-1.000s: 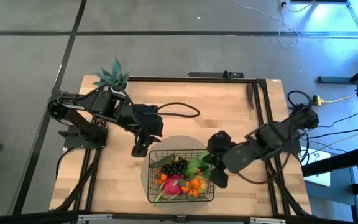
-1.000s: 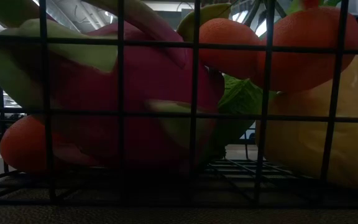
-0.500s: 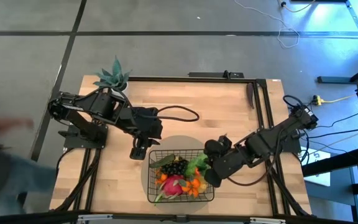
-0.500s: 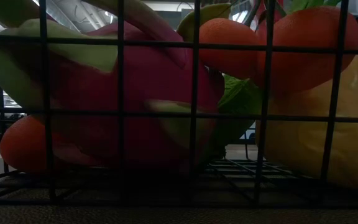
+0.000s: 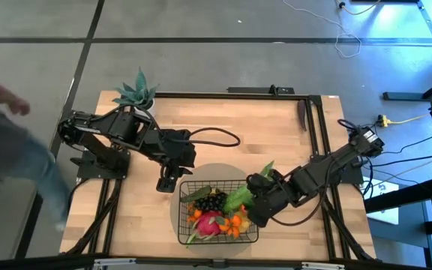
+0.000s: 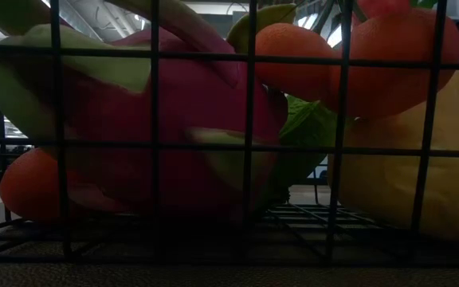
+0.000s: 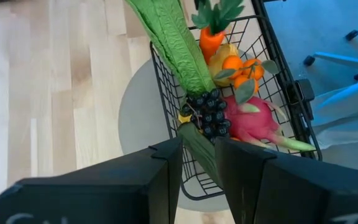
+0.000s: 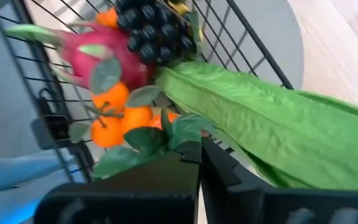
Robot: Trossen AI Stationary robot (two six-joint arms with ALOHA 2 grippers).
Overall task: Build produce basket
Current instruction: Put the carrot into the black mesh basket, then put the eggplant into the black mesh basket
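Basket work centres on the right tool, which sits at the right rim with its fingers narrowed to a sliver around the leafy top of a carrot — held by the greens, I judge, so the orange root can go in among the other produce without the fingers fouling the wire. From that tool outward lie the small oranges, a long green leaf slanting over the rim because it is too long to lie flat, dark grapes and a pink dragon fruit. The basket itself stands on a grey round mat at the desk's near edge. The left tool hangs just beyond the basket's far-left corner, fingers slightly apart and empty — waiting. A potted plant stands at the far-left corner.
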